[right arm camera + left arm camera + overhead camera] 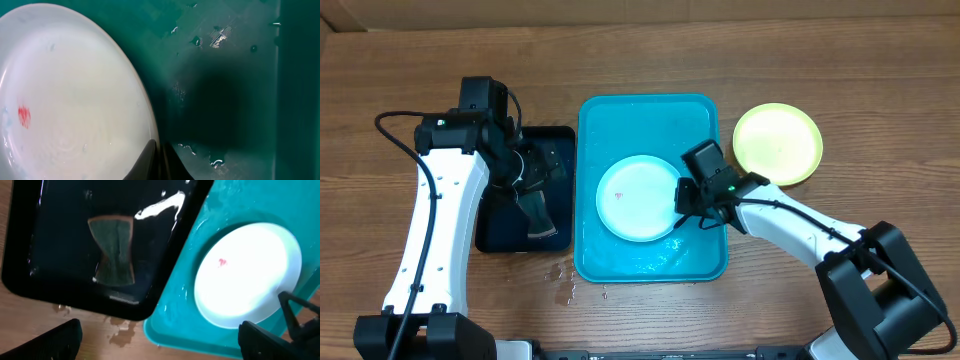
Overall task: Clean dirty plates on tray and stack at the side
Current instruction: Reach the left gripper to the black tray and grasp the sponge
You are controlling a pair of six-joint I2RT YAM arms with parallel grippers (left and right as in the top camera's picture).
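Observation:
A pale plate (635,197) with a small red speck (221,262) lies in the wet turquoise tray (640,120). My right gripper (682,200) is shut on that plate's right rim. In the right wrist view the plate (70,90) is pinched at its edge in the gripper (159,160), just over the tray floor (225,75). A yellow-green plate (778,143) rests on the table right of the tray. My left gripper (525,175) hangs open over the black tray (555,140), holding nothing; in its wrist view the gripper (160,345) stands wide.
A dark green sponge (114,250) lies in water in the black tray (60,210), left of the turquoise tray (200,325). Small puddles (565,275) wet the wooden table near the trays' front corners.

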